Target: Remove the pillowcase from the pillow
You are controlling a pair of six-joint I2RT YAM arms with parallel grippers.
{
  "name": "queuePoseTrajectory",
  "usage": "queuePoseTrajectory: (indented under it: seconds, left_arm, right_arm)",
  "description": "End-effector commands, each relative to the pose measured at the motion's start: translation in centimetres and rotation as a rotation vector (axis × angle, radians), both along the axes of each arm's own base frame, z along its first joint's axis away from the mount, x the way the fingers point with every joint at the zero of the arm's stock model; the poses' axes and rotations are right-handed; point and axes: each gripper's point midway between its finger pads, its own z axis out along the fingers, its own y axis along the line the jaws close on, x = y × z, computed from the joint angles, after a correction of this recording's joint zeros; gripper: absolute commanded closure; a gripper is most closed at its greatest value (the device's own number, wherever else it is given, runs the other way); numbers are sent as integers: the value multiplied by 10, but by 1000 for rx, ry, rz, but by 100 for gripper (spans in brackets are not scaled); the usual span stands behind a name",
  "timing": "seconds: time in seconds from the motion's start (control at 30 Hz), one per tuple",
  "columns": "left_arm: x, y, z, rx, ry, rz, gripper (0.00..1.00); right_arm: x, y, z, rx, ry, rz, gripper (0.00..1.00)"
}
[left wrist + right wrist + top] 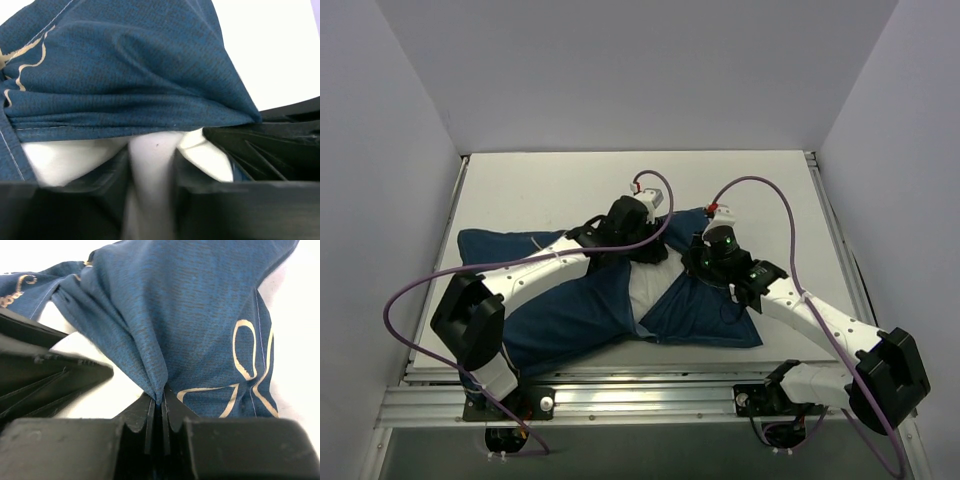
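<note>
Bends both arms inward from the near edge of the table (550, 185) over the navy pillowcase (570, 320), elbows out, wrists meeting above its middle. Trails a purple cable (420, 290) in a loop left of the pillowcase. Bears thin cream looping line drawings and pale stitching on the pillowcase. Pinches a gathered peak of the pillowcase with the right gripper (161, 412), fingers pressed together on the cloth, folds fanning up from the grip. Clamps the left gripper (152, 187) onto a ridge of the white pillow (150, 150) just below the pillowcase's bunched hem, white fabric filling the gap between the fingers. Shows the pillow as a white wedge at the pillowcase's parted centre, navy cloth spread to either side.
</note>
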Motion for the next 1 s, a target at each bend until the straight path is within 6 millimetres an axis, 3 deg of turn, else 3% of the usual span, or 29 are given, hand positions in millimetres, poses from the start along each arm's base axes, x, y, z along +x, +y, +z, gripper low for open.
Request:
queuePoseTrajectory:
  seconds: [0.0, 0.03, 0.07, 0.1, 0.33, 0.5, 0.53, 0.63, 0.77, 0.97]
  left_arm:
    - [-22, 7, -34, 39, 103, -14, 68]
    - [-22, 7, -33, 34, 96, -12, 76]
    - [-22, 6, -32, 28, 88, -14, 93]
    - [-24, 7, -31, 25, 81, -19, 97]
    - [-51, 2, -21, 29, 12, -98, 98]
    - [-72, 0, -16, 27, -7, -133, 98]
    - [-73, 1, -15, 26, -8, -131, 98]
    - [-76, 7, -18, 35, -6, -109, 98]
    - [-73, 16, -7, 34, -42, -74, 98]
    - [-76, 29, 8, 18, -73, -45, 98]
  right_arm:
    - [-2, 17, 13, 23, -22, 40, 100]
    - [-2, 16, 14, 17, -26, 35, 100]
    - [-1, 16, 15, 9, -27, 32, 100]
    - [0, 15, 16, 2, -31, 30, 99]
    - [21, 10, 37, -67, -96, -13, 78]
    - [42, 10, 49, -123, -140, -55, 71]
    - [42, 6, 44, -155, -124, -60, 70]
    - [50, 3, 36, -222, -103, -78, 72]
    - [53, -5, 13, -289, -63, -108, 73]
    - [63, -40, 2, -378, -42, -224, 94]
